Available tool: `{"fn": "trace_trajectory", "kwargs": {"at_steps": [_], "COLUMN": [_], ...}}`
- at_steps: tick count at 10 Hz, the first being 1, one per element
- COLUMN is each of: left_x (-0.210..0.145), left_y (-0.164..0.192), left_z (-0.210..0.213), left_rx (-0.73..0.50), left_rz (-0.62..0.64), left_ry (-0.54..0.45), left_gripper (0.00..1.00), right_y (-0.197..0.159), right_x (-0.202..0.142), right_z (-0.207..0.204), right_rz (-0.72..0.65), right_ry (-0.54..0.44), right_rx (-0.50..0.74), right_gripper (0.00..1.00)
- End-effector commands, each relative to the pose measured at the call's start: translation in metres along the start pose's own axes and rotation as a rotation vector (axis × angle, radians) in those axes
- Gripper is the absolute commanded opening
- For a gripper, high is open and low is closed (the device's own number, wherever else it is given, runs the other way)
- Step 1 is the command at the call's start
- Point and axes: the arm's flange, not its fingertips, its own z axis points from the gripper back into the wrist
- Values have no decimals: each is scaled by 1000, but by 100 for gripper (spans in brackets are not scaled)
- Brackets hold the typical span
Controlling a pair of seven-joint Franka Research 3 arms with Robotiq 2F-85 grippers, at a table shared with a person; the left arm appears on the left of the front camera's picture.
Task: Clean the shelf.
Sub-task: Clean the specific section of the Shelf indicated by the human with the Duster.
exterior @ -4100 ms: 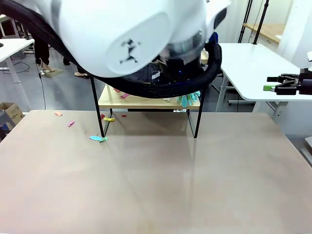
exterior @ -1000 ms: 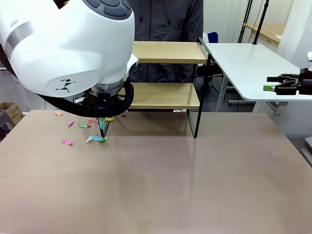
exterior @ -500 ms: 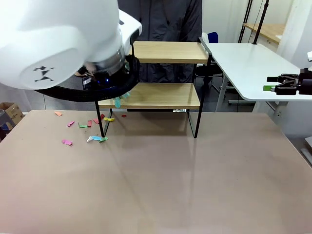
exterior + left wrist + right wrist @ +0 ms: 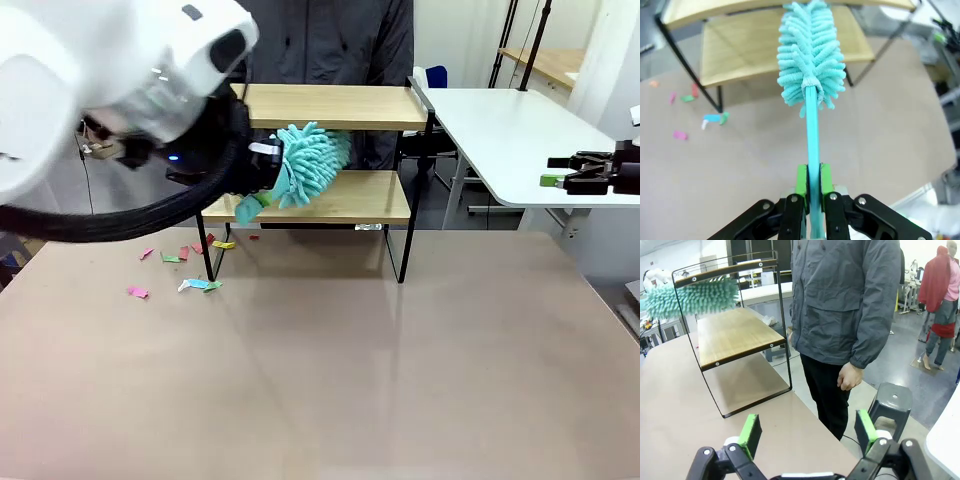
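Duster is clamped in left tool, aimed between shelf boards, likely for sweeping; right tool is spread open.

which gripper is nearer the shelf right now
Left. The left gripper, shut on the duster, holds its head at the front of the shelf, between the two boards. The right gripper stands open, well off to the shelf's right.
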Motion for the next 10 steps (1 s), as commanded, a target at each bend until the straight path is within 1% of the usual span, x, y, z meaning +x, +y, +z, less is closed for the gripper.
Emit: {"fn": "trace_trajectory", "kwargs": {"at_steps": [1,3,4,5,6,7,8,10], "left_x": [-13,-20,-23,-27,-31,-33,-37,-41], "left_y": [41,61,65,70,84,94,101,114], "left_z": [22,40,47,58,75,85,94,104], "left_rx": [-155,-288,-325,-338,-383,-373,-270,-196], "left_rz": [-123,-206,-244,-330,-391,-450,-539,-680], "left_ry": [78,98,136,185,267,313,422,510], "left_gripper": [13,13,13,13,13,13,13,13], "right_y": [4,4,4,4,4,4,4,4], "right_x": [7,7,7,7,7,7,7,7], "right_z": [-2,-2,-2,-2,-2,-2,-2,-2], "right_rz": [-12,-12,-12,-12,-12,-12,-12,-12], "right_ry": [14,14,14,14,14,14,14,14], "right_rx": [-16,-16,-16,-16,-16,-16,-16,-16], "right_gripper": [100,100,100,100,100,100,100,100]}}
